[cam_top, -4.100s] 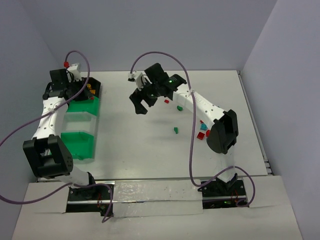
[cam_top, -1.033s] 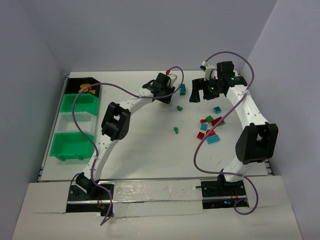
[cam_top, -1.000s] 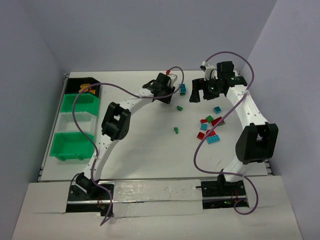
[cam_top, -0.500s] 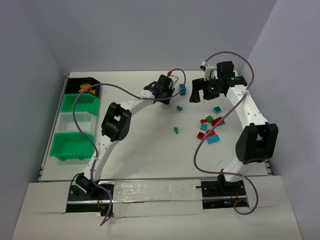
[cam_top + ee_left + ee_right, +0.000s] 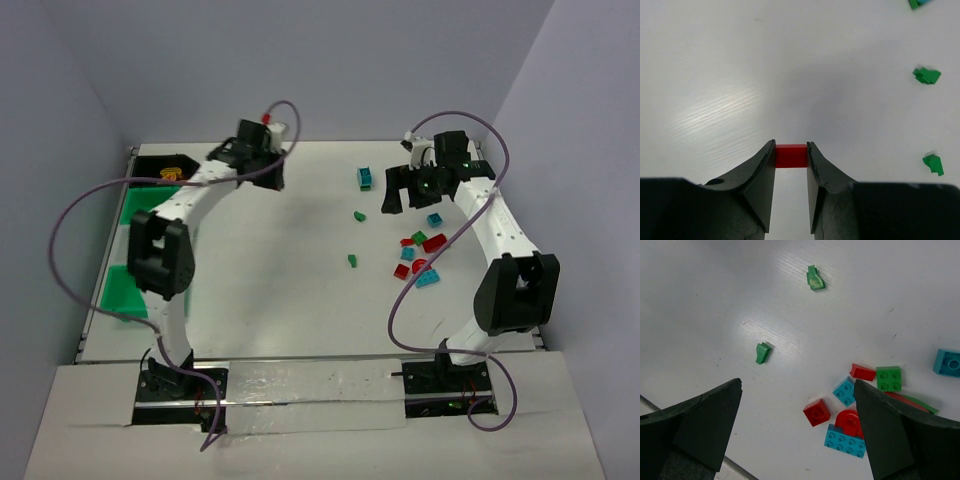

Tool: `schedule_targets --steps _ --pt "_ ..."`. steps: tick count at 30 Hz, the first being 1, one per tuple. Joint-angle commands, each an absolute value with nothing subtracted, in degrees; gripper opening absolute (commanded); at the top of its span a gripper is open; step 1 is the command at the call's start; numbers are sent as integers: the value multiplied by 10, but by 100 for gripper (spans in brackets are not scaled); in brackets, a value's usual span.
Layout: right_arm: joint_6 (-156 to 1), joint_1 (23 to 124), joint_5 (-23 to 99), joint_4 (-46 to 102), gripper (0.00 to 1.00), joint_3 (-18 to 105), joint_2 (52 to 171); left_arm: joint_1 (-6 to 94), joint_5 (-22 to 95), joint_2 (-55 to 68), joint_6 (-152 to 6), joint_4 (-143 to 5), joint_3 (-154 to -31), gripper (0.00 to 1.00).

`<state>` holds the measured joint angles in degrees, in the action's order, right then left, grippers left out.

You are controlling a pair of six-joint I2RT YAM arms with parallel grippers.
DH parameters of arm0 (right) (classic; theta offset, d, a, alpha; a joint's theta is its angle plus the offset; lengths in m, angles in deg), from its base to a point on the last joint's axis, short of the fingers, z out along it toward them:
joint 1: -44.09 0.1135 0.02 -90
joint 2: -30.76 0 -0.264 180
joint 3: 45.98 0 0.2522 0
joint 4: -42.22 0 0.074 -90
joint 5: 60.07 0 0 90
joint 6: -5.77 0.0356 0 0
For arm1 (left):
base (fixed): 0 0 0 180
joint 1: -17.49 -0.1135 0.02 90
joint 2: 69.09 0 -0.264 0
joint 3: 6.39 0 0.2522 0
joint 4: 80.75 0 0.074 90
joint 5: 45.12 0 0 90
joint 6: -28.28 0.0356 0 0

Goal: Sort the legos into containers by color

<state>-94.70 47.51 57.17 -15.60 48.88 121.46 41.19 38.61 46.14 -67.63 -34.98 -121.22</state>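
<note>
Pale lavender walls box in a white table [image 5: 280,300], and all the sorting happens on it. The red brick [image 5: 791,155] sits between the tips of the left gripper [image 5: 791,150]. Its two black fingers [image 5: 760,175] are clamped on the brick's opposite side walls, and the brick looks square and level. In the top view this gripper is over the far left-centre of the table, between the loose pile and the bins. The brick seems to be lifted clear of the surface, though I cannot be sure.

The brick looks like hard, smooth plastic: rigid, very light and hard to damage. Its flat faces are slick and it is tiny against the fingers, so I judge twisting or squirting out a likelier risk than crushing. The place to hold such a piece is across two flat walls, centred in the pads, as here.

Further left stand the containers. A black bin [image 5: 145,165] in the far corner holds yellow-orange pieces, and green bins [image 5: 128,210] sit nearer, partly hidden by the left arm. I cannot tell which bin takes red.

The other legos [image 5: 845,440] lie scattered on the right half: red, teal and green pieces in a loose cluster. Two small green ones [image 5: 762,352] lie apart toward the middle. The right gripper [image 5: 797,385] hovers above them with its fingers spread wide, holding nothing.
</note>
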Motion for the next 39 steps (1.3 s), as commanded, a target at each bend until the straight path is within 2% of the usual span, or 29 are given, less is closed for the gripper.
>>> schedule_targets --steps 1,11,16,20,27,29,32,33,36,39 --pt "-960 471 554 -137 100 477 1179 314 346 338 -671 -329 -1161 0" --pt "-960 470 540 -131 100 464 1181 138 361 299 -634 -322 -1104 0" --pt "-967 470 529 -134 100 456 1182 96 390 310 -623 -324 -1083 1" --pt "-968 471 522 -135 100 456 1183 80 411 326 -623 -338 -1073 7" --pt "-972 470 515 -142 100 456 1183 63 429 360 -601 -346 -1074 9" --pt "-974 471 510 -143 100 454 1183 57 434 365 -598 -349 -1072 15" --pt "-977 470 493 -144 100 451 1181 51 436 367 -595 -353 -1068 37" --pt "-978 471 492 -144 100 450 1181 51 436 367 -594 -353 -1068 38" --pt "-979 470 468 -144 100 444 1176 49 436 363 -592 -353 -1070 57" --pt "-980 469 443 -145 100 435 1170 50 431 352 -588 -351 -1070 70"
